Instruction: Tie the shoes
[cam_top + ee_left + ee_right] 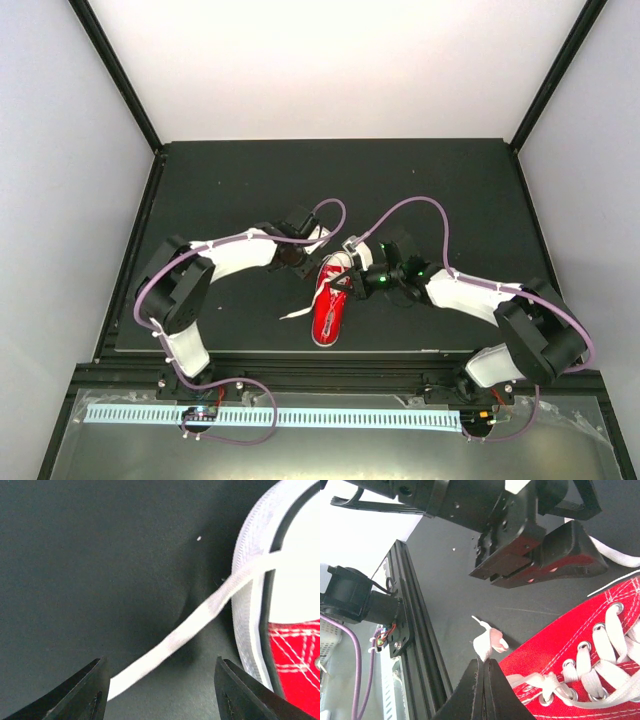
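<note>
Left wrist view has the left gripper (160,680) standing roughly half open over the black mat (100,555) with nothing pinched. A flat white lace (190,627) runs slantwise just ahead of the gap, from close by one fingertip up to the red sneaker (295,655). There it crosses the white toe cap (250,555), which sits beyond the other fingertip. From the right wrist, the right gripper (483,665) is squeezed tight on a lace end (487,641), whose crumpled tip pokes out past the fingertips. The sneaker lies right beside those jaws with its eyelets up, and the left gripper's fingers hang just ahead of them. Overhead, both grippers meet at the toe end of the sneaker, near the middle of the mat.
</note>
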Controlling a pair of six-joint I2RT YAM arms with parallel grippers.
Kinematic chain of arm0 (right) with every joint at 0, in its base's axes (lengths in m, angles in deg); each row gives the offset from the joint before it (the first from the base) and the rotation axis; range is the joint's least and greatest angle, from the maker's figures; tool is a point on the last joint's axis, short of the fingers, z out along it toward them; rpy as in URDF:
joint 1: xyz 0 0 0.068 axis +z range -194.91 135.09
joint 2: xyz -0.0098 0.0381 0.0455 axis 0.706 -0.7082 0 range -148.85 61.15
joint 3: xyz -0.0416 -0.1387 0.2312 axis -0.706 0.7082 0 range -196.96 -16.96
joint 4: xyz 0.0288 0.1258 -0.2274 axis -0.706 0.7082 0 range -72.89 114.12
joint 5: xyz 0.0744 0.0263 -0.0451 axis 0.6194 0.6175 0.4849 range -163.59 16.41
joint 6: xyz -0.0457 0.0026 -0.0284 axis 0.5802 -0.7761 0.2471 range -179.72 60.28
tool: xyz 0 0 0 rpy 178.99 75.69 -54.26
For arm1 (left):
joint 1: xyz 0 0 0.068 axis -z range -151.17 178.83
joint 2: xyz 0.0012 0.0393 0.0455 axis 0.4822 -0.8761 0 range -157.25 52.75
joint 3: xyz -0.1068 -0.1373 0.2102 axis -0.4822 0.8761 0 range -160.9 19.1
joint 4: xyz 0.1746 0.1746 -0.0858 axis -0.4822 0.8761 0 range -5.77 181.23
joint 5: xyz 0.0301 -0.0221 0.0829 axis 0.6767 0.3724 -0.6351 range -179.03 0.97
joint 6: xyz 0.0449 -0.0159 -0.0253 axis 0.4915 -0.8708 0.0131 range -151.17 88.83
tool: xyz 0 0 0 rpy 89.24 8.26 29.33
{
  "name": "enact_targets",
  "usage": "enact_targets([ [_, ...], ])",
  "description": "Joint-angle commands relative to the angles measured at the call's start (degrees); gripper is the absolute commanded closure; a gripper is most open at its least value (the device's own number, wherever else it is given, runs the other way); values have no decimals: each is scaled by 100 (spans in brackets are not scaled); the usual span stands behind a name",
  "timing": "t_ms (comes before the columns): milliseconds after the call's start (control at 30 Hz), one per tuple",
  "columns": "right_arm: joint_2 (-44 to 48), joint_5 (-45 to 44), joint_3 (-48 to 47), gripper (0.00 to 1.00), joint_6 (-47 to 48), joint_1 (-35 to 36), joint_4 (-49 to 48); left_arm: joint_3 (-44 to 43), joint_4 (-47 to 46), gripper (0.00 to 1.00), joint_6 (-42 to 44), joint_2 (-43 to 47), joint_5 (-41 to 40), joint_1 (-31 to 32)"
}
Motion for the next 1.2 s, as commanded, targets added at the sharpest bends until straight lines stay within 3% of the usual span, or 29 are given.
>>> enact_targets([
  [0,1,107,0,98,-20,33,-191,-336,157,41,235,-283,146,-94],
  [400,-6,129,-18,98,-33,40,-207,-592,242,44,103,-726,52,-216],
  [600,8,115,-18,99,-52,38,-232,-514,397,61,-67,-830,11,-225],
  [867,-23,126,-92,98,-77,38,-229,-307,257,98,-402,-604,40,-227],
  [1167,23,-62,-115,98,-87,39,-84,-80,-10,99,-1069,200,-205,-235],
])
